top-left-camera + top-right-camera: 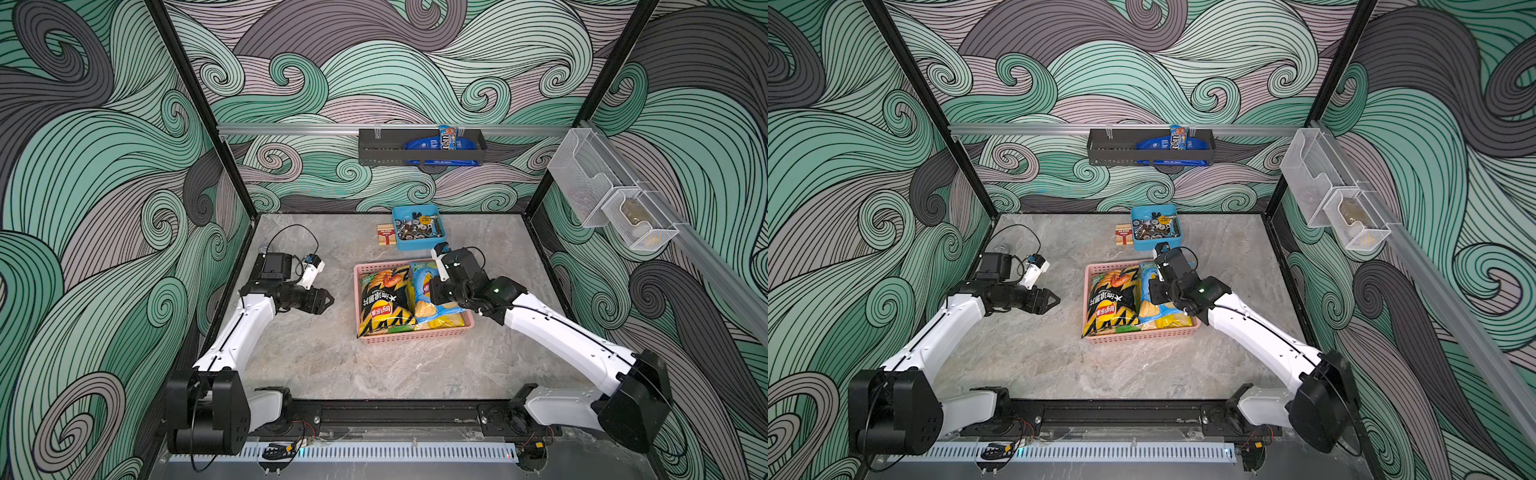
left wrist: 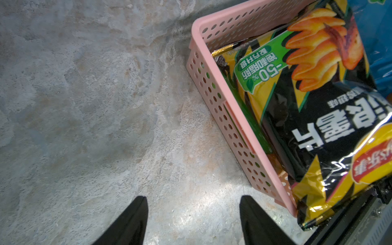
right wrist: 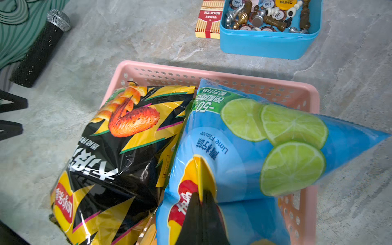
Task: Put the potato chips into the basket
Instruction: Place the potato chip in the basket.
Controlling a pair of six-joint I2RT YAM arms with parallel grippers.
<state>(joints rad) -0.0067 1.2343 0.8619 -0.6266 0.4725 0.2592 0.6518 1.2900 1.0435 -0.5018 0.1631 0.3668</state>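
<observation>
A pinch on the blue bag (image 3: pixel 244 161)

The right hand (image 3: pixel 200 197) is closed on a fold by its logo; it lies lengthwise in the pink basket (image 3: pixel 212 74) beside the black-and-yellow bag (image 3: pixel 127 148), limes toward the blue tray (image 3: pixel 269 44). The left hand (image 2: pixel 193 199) hangs, fingers apart, over the table (image 2: pixel 84 106).

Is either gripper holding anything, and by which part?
The right gripper is shut on the light blue chip bag, pinching a fold of foil at its logo. The left gripper is open, holding nothing.
</observation>
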